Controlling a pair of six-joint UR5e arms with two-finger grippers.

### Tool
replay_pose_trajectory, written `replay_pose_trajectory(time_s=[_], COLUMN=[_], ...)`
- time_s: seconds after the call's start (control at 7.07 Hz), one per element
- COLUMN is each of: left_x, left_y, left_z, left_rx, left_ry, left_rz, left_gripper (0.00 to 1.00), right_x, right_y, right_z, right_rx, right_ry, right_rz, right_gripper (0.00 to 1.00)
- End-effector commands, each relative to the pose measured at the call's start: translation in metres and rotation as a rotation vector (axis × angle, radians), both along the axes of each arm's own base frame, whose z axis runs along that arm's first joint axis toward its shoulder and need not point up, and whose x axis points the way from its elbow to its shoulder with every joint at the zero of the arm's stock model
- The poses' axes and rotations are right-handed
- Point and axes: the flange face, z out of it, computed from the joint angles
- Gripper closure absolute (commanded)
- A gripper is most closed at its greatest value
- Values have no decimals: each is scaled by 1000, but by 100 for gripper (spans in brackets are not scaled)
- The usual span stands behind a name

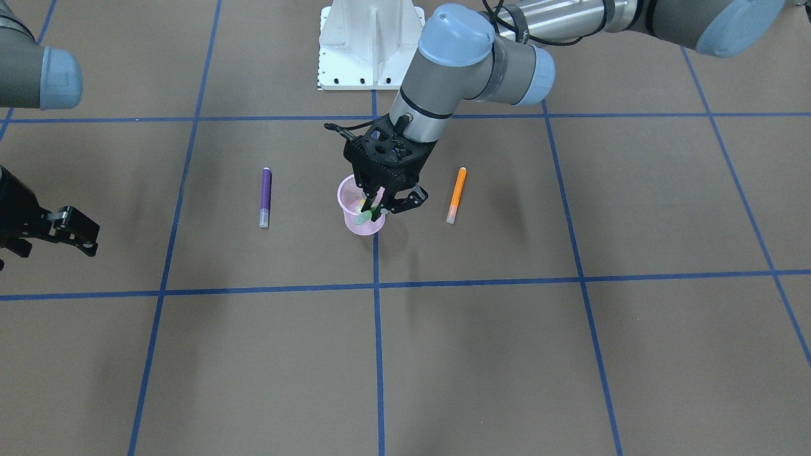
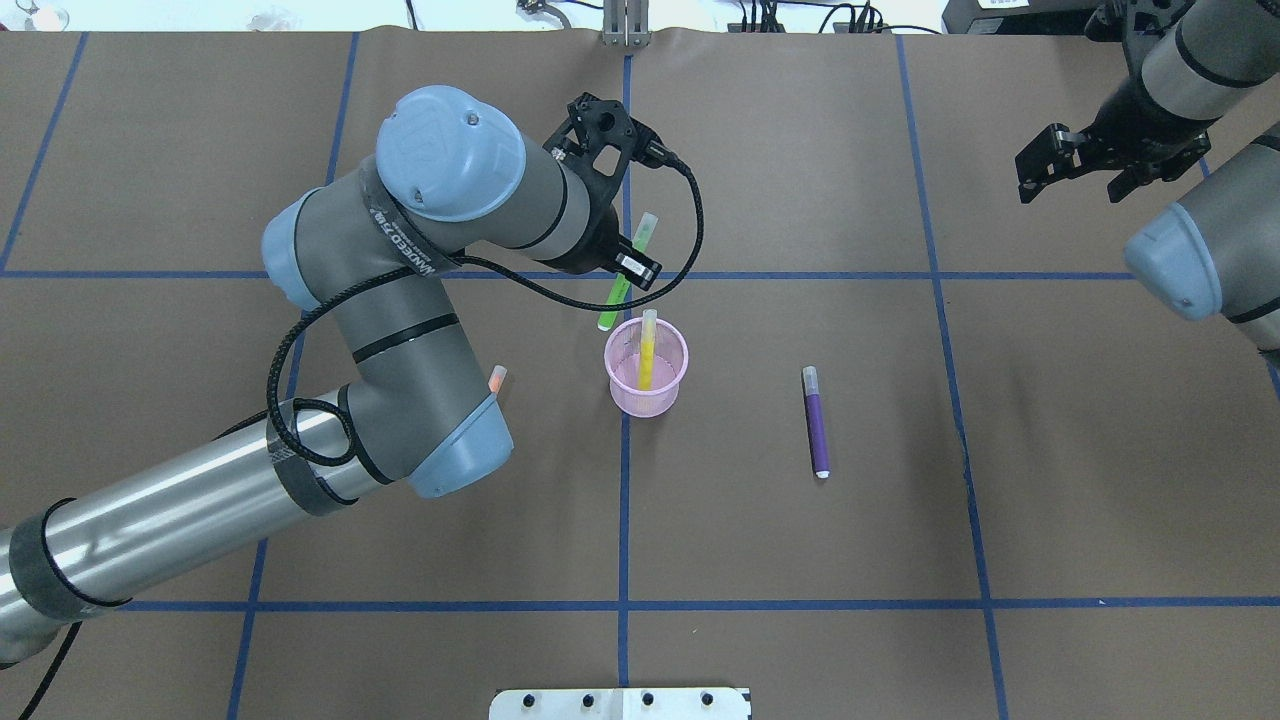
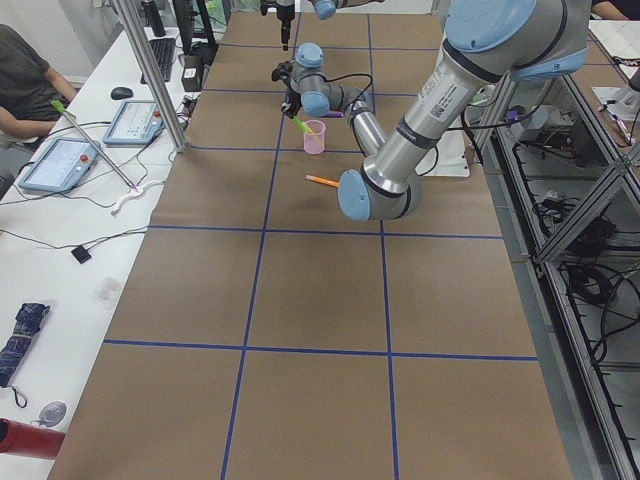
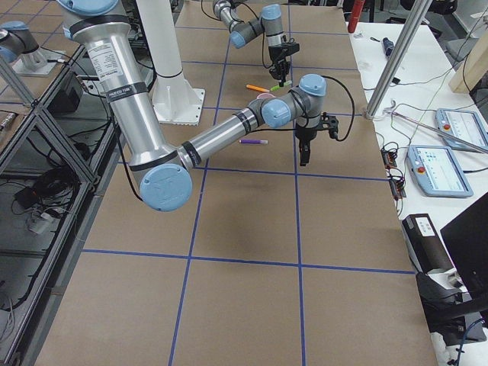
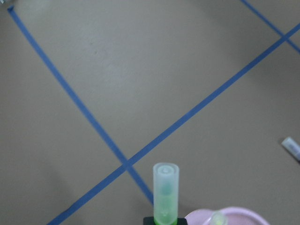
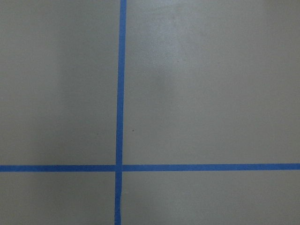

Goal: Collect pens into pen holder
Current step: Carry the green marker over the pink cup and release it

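Four pens, one cup, two pincers, on a brown table (image 2: 900, 520) marked with blue tape lines.

- Pink mesh cup (image 2: 646, 400): upright near the middle of the table, on a blue line.
- Yellow pen (image 2: 647, 360): inside the cup, leaning on its rim, pale cap end up.
- Green pen (image 2: 612, 305): clamped mid-length in the left pincer (image 2: 632, 262), tilted, pale cap end raised. Its green end is close to the cup's rim, on the side away from the robot. Whether it is over the mouth cannot be told.
- Purple pen (image 2: 817, 425): flat on the table on the robot's right of the cup, apart from it.
- Orange pen (image 1: 456, 193): flat on the table on the robot's left of the cup, apart from it. From overhead, all but one end is hidden behind the left arm.
- Right pincer (image 2: 1080, 165): fingers spread, holding nothing, raised far out on the robot's right, well apart from all the pens.
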Motion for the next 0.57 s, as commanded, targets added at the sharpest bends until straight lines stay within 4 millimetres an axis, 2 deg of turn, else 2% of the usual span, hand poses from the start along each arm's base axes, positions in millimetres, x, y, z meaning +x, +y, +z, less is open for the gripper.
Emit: replay_pose_trajectory(time_s=[0.0, 0.42], left_x=[6, 39], left_y=[6, 41], left_z=[-19, -12], left_rx=[2, 0], left_ry=[29, 18], left_rz=[2, -3], left_gripper=[100, 100], right_x=[0, 0], right_y=[-3, -3], right_z=[6, 8], right_rx=[-2, -6], right_ry=[-7, -6], right_rz=[-3, -2], right_gripper=[1, 1])
